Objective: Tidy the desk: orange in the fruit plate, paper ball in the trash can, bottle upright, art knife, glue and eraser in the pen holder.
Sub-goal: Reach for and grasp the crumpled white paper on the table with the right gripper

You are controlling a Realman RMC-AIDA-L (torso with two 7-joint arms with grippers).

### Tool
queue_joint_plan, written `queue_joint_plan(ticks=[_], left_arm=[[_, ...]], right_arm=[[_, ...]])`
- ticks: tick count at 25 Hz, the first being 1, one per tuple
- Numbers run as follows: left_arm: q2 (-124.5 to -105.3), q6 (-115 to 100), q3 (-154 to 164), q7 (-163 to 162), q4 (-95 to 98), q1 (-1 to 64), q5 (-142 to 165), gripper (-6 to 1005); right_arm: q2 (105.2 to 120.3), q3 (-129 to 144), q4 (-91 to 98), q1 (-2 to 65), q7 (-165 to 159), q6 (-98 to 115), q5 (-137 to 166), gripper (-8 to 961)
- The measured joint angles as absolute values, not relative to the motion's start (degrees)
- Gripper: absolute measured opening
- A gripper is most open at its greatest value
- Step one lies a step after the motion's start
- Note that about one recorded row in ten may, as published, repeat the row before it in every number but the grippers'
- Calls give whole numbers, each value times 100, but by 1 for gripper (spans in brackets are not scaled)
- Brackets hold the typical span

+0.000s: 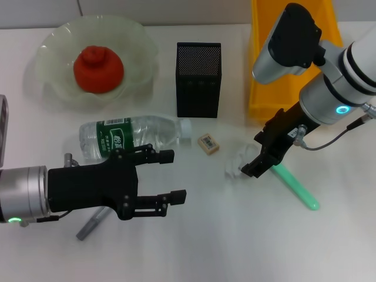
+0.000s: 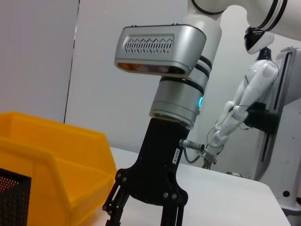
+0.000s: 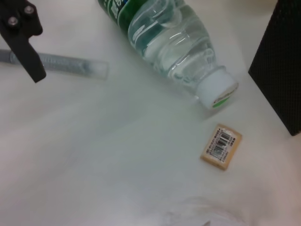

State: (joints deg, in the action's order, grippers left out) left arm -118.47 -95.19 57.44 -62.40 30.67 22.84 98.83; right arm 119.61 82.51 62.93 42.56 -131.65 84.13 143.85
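The bottle (image 1: pixel 132 136) lies on its side left of centre, cap toward the black pen holder (image 1: pixel 198 79); clear ribbed plastic, slick and squashy, best taken round the labelled belly. Just below it the left gripper (image 1: pixel 170 176) hangs wide open, empty. The right gripper (image 1: pixel 254 169), right of centre, sits over a crumpled paper ball (image 1: pixel 236 165); it is open. The eraser (image 1: pixel 208 144) between them is small and firm.
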Motion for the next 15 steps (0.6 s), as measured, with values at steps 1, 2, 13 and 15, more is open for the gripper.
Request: queue_joint_plan(ticks=[1,2,13,15], left_arm=[[-11848,-9518,5738,-6240,3067,2284,9878,798],[-11847,-9518,5728,-6240,3067,2284,9866,798],[-11853,-9392,5761,-6232,3040,2306,9885,798],[-11854,-9392,5762,-6232,3035,2309,9885,799]], right_arm=[[11962,8258,6267,4268,-13163,8393,14384,753],[11962,8263,6240,4276,-13160,8371,14384,752],[11962,8643,6098,4306,-13145,8136,14384,731],[11962,8694,6094,4306,-13142,8120,14384,727]])
